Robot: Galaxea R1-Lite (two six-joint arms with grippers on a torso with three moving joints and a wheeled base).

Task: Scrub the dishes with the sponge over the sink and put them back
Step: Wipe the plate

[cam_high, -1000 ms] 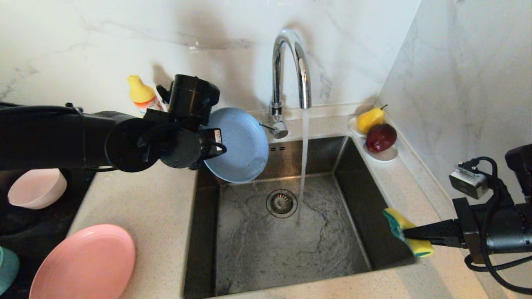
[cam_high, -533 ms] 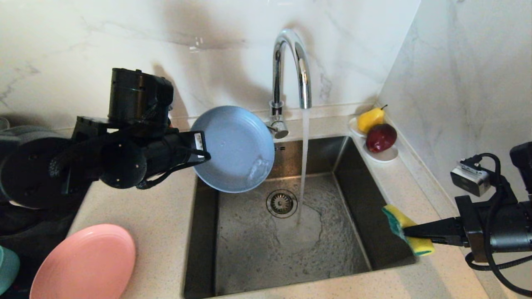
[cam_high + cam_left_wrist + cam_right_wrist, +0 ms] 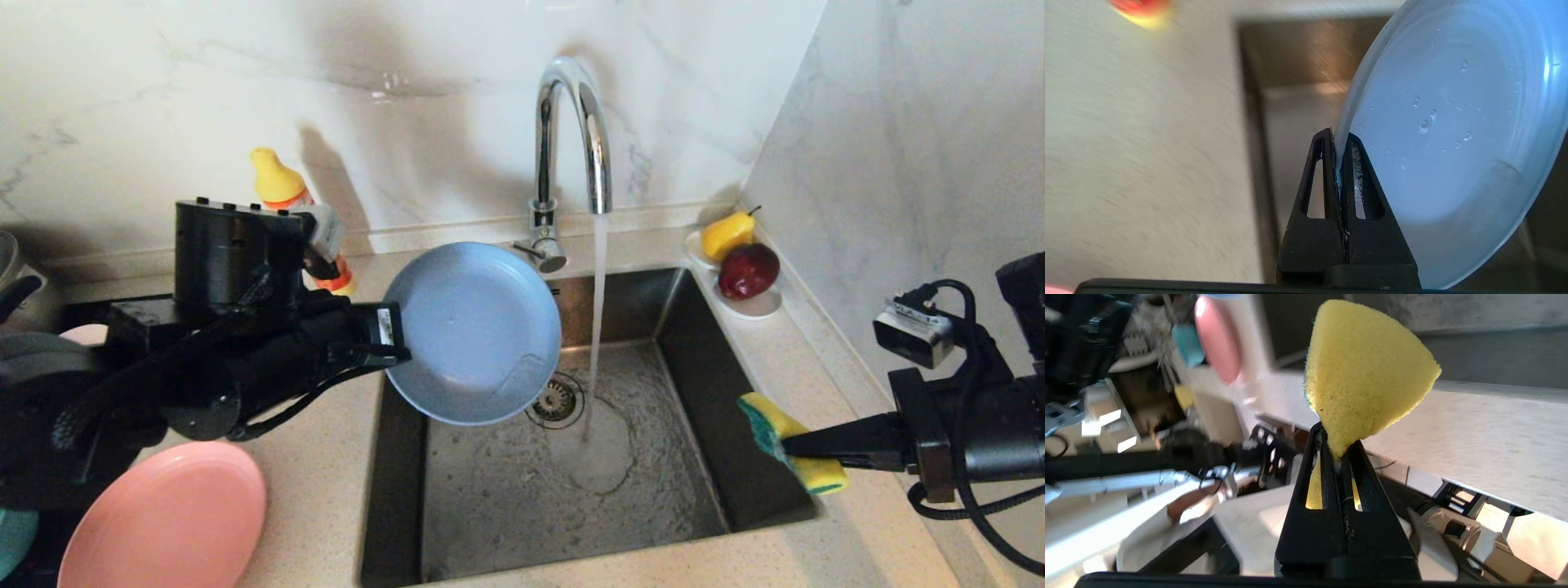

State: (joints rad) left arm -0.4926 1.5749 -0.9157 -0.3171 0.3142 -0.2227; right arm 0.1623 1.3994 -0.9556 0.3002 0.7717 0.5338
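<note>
Nearest on the tabletop (image 3: 310, 490), the pink plate (image 3: 163, 514) lies flat. Over the sink's (image 3: 571, 490) right rim, the right tool (image 3: 788, 445) pinches the sponge (image 3: 784, 441). Farther in, the left tool (image 3: 392, 355) clamps the blue plate's (image 3: 478, 331) edge, holding it tilted above the basin beside the running faucet (image 3: 571, 139).
</note>
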